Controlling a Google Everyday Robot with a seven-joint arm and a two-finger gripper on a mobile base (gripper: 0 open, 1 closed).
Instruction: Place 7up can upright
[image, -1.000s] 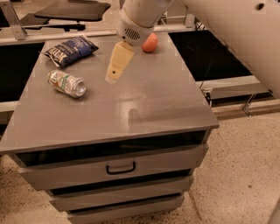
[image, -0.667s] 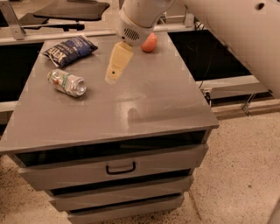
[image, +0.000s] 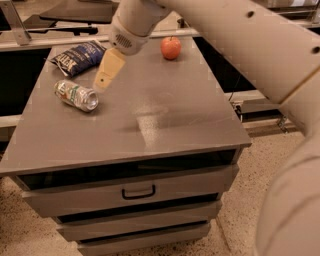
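The 7up can (image: 76, 95) lies on its side on the left part of the grey cabinet top (image: 165, 110), its shiny end facing the front right. My gripper (image: 103, 80) hangs from the white arm, pointing down and left. It is just above and to the right of the can, close to it but not touching it, and holds nothing that I can see.
A dark blue chip bag (image: 77, 57) lies at the back left, just behind the can. A red apple (image: 171, 47) sits at the back right. The cabinet has drawers with a handle (image: 138, 191) in front. My arm crosses the upper right.
My gripper has moved left toward the can, uncovering the apple. The can, bag and apple have not moved.
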